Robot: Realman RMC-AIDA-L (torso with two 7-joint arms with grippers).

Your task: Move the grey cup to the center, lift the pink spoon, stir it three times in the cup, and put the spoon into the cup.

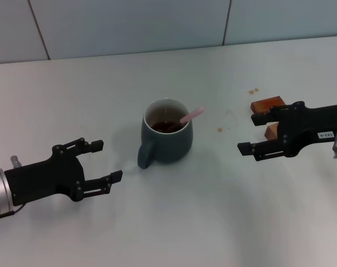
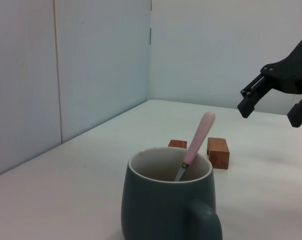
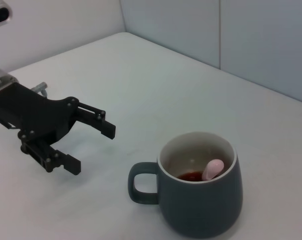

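You see grey cup [image 1: 167, 133] mid-table, upright, handle toward left gripper [image 1: 104, 161]. Pink spoon [image 1: 190, 116] stands inside cup, handle leaning over rim. Left gripper beside cup, jaws wide, empty. Right gripper [image 1: 253, 133] on cup's opposite side, jaws wide, empty, over wooden blocks [image 1: 267, 104].

From the head we look forward and down over the whole white table [image 1: 213, 222], both arms entering from the frame's sides. Our left wrist camera sits low and close, facing across the grey cup [image 2: 165, 205] toward the far wall. Our right wrist camera looks down from higher, the same cup [image 3: 200, 200] at lower right.
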